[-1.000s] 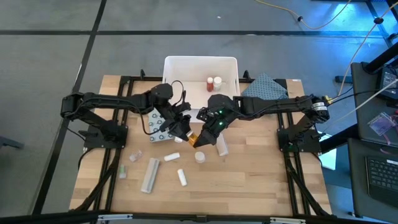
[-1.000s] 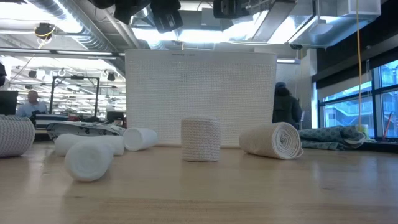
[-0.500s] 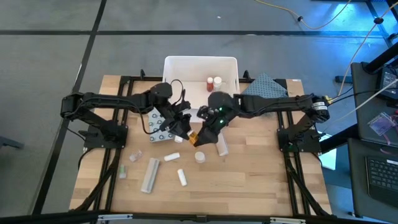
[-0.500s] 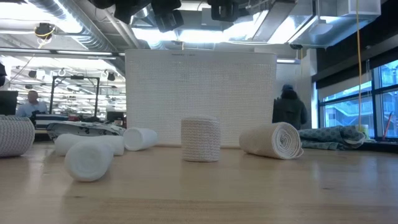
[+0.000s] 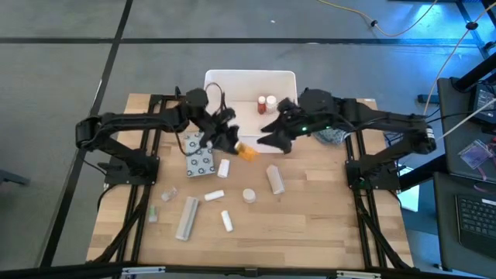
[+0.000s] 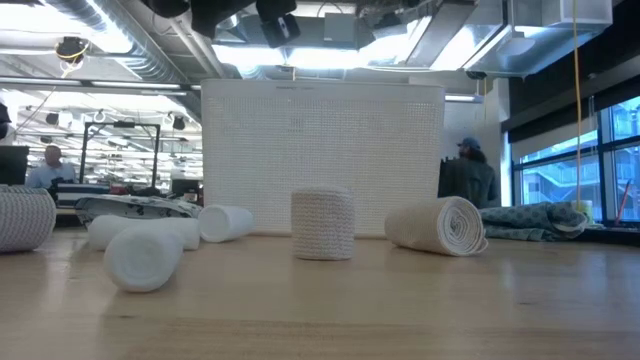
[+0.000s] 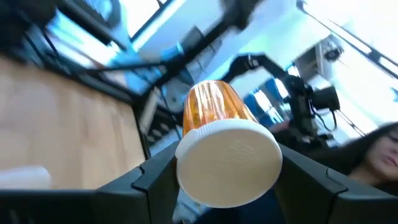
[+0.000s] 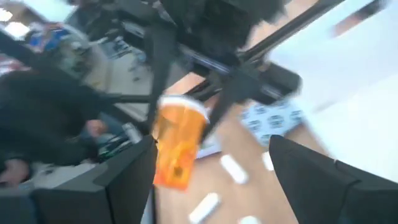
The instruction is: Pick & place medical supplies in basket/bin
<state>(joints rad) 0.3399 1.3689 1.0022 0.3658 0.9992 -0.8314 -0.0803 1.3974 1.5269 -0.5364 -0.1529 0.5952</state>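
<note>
An orange bottle [image 5: 246,151] with a white cap hangs over the table just in front of the white bin [image 5: 249,85], with my left gripper [image 5: 235,145] shut on it. My right gripper [image 5: 271,136] stands open a little to the bottle's right, touching nothing; its wrist view shows the bottle [image 8: 177,146] beyond its spread fingers. A red bottle and a white bottle stand in the bin. On the table lie a grey dotted packet [image 5: 200,161], several white and beige rolls [image 5: 275,180] and a long pale tube [image 5: 187,217]. My left gripper pinches the bottle's white cap [image 7: 193,165] between its two fingers, one on each side of the cap. The orange body [image 7: 214,106] sticks out past the fingertips toward the table's right. The bottle lies roughly level, lifted clear of the table.
A blue-grey patterned cloth [image 5: 333,112] lies at the far right beside the bin. In the low view rolls [image 6: 322,223] stand and lie in front of the bin's wall [image 6: 322,130]. People show in the room behind. The near part of the table has free room.
My right gripper has let go of the orange bottle and drawn back toward the far right. My left gripper has kept the bottle and carried it up and toward the far edge, close to the bin.
</note>
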